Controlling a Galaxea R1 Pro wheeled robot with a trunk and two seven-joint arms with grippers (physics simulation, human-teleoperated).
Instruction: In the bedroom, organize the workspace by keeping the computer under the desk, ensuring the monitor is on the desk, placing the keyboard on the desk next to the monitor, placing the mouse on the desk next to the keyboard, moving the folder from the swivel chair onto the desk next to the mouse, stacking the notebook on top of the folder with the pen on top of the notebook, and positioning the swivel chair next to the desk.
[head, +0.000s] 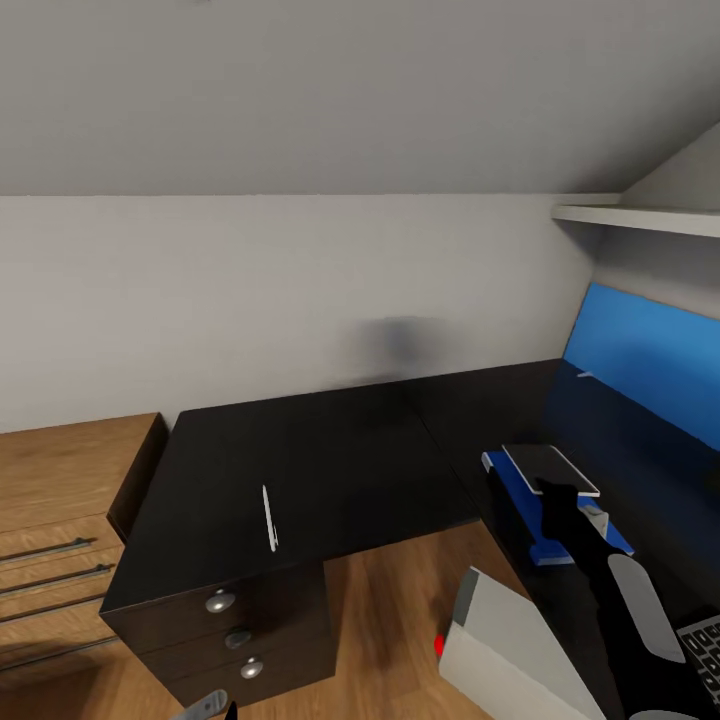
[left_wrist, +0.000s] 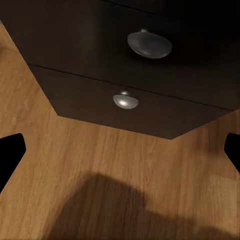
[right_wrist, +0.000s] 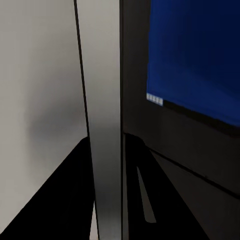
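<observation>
Thin white pen (head: 269, 517) lies flat on black L-shaped desk (head: 330, 460), left wing: light, stiff, rolls easily; pinch mid-shaft. Left claw released; right claw: cannot tell.

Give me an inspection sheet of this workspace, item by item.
Surface: desk, black top, mostly bare.
Job's things: pen lying on desk above the drawers; notebook on blue folder; keyboard partly in view; computer low beside desk.
Clutter: nothing seen.
Hands: left hand open, facing drawer knobs; right hand at notebook, state unclear.
Cables: nothing seen.
Surroundings: wood cabinet, blue back panel, wall shelf.
</observation>
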